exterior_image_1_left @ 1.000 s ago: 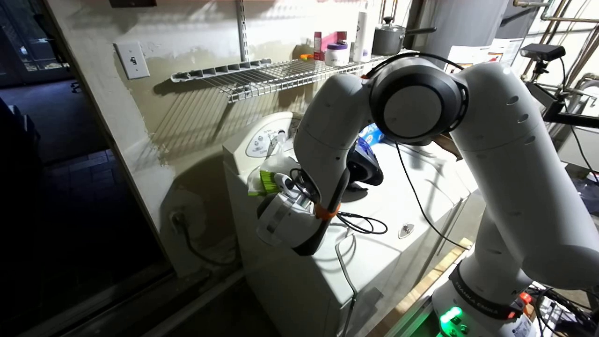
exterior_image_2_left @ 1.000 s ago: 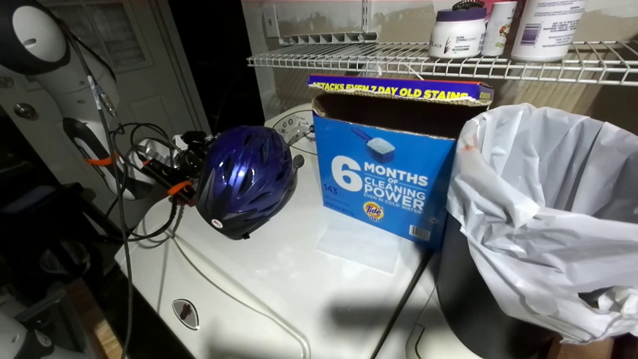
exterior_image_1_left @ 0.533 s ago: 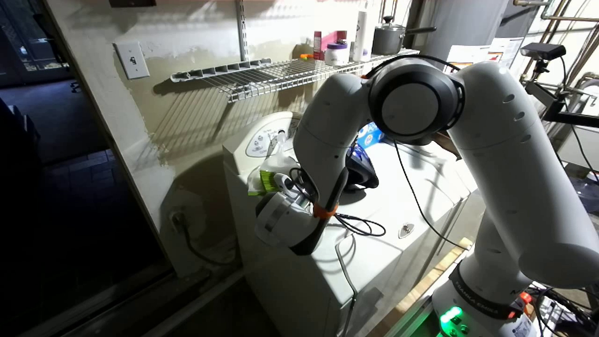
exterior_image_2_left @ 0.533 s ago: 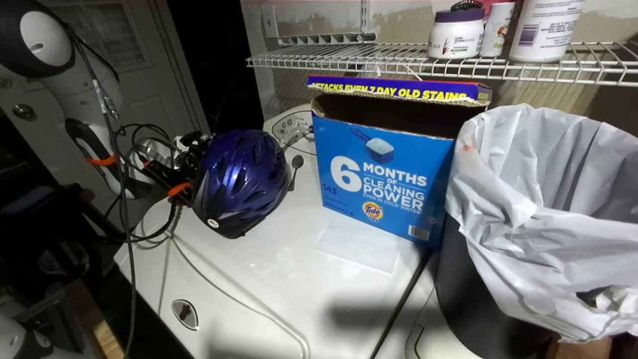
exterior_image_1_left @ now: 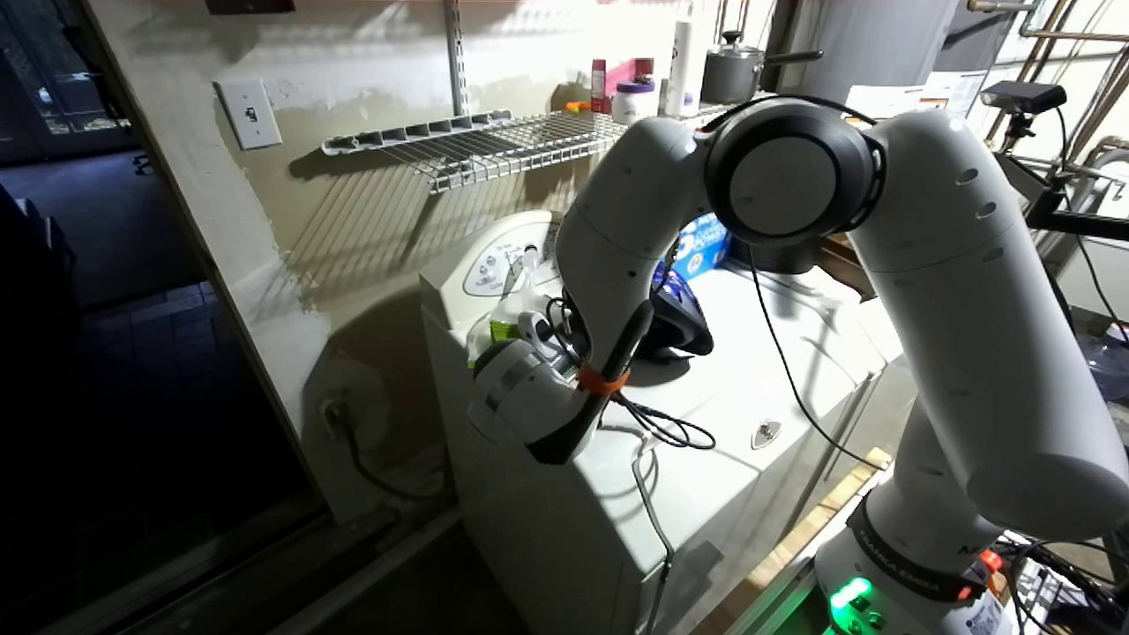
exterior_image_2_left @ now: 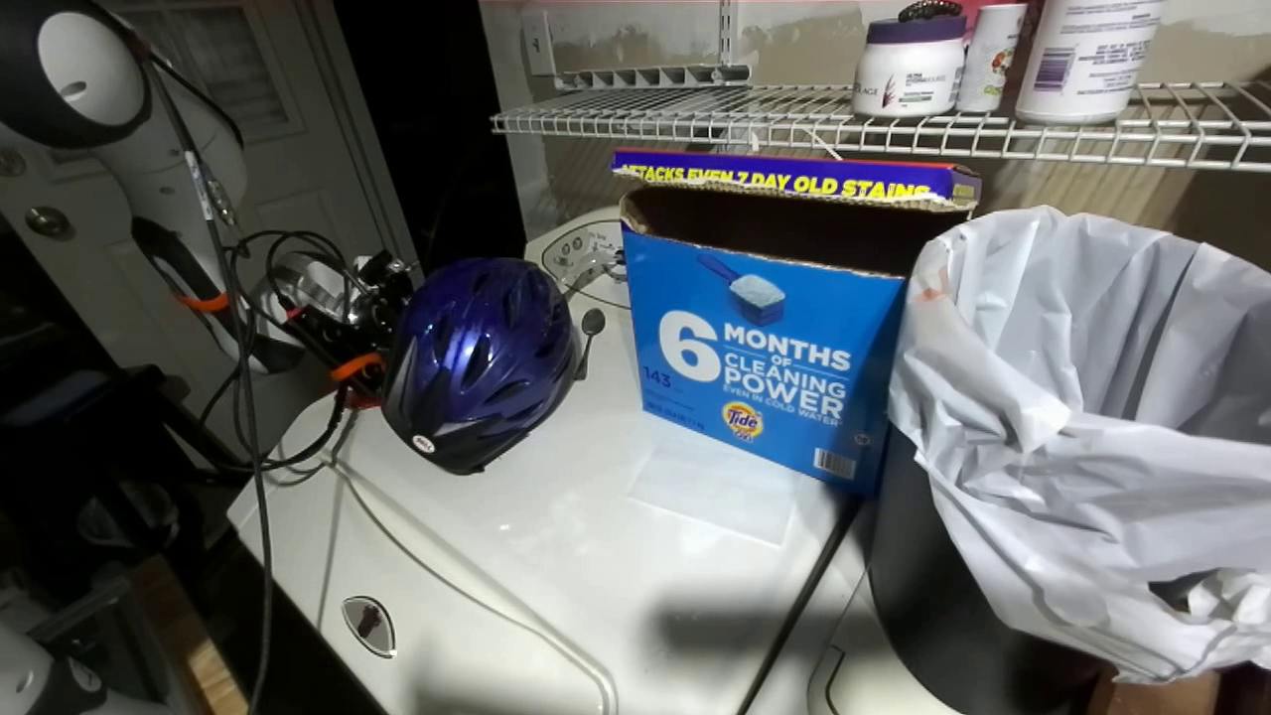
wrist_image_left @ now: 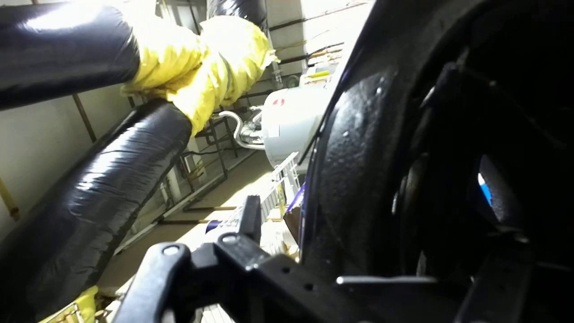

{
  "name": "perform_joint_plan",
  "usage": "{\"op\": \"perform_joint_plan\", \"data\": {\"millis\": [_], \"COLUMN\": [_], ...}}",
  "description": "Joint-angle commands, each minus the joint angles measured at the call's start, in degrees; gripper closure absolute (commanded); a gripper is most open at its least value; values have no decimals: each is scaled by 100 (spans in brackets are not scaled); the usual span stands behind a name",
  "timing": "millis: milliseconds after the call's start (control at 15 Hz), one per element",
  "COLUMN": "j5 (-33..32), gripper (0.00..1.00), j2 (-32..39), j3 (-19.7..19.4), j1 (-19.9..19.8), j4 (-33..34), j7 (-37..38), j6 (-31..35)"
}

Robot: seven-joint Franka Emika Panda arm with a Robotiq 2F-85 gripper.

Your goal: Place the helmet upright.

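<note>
The glossy blue-purple helmet (exterior_image_2_left: 482, 362) rests on the white washer top, leaning, its ribbed shell turned toward the camera in an exterior view. In an exterior view the helmet (exterior_image_1_left: 677, 322) is partly hidden behind my arm. Its dark inside and rim fill the right half of the wrist view, close to the camera. My gripper (wrist_image_left: 385, 215) stands with its jaws spread at the hollow side of the helmet. One finger (wrist_image_left: 250, 217) sits outside the rim, with a lit gap between them. The opposite finger is lost in the dark of the lining.
A blue detergent box (exterior_image_2_left: 765, 367) with an open top stands beside the helmet, and a lined bin (exterior_image_2_left: 1072, 427) beyond it. Above runs a wire shelf (exterior_image_2_left: 794, 119) with bottles. A plastic bag with a green brush (exterior_image_1_left: 504, 331) lies near my wrist. Loose cables (exterior_image_1_left: 670, 428) hang under the hand.
The helmet has settled lower and slightly away from the box, then stays put. My hand has opened and turned a little, with the helmet left in place.
</note>
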Motion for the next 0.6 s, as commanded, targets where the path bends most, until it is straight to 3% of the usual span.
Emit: {"op": "perform_joint_plan", "data": {"millis": [0, 533], "j5": [383, 1150], "gripper": [0, 0], "j2": [-503, -1238], "j3": [455, 648], "j1": [-366, -645], "j4": [120, 251], "j7": [-71, -142], "j6": [325, 1590]}}
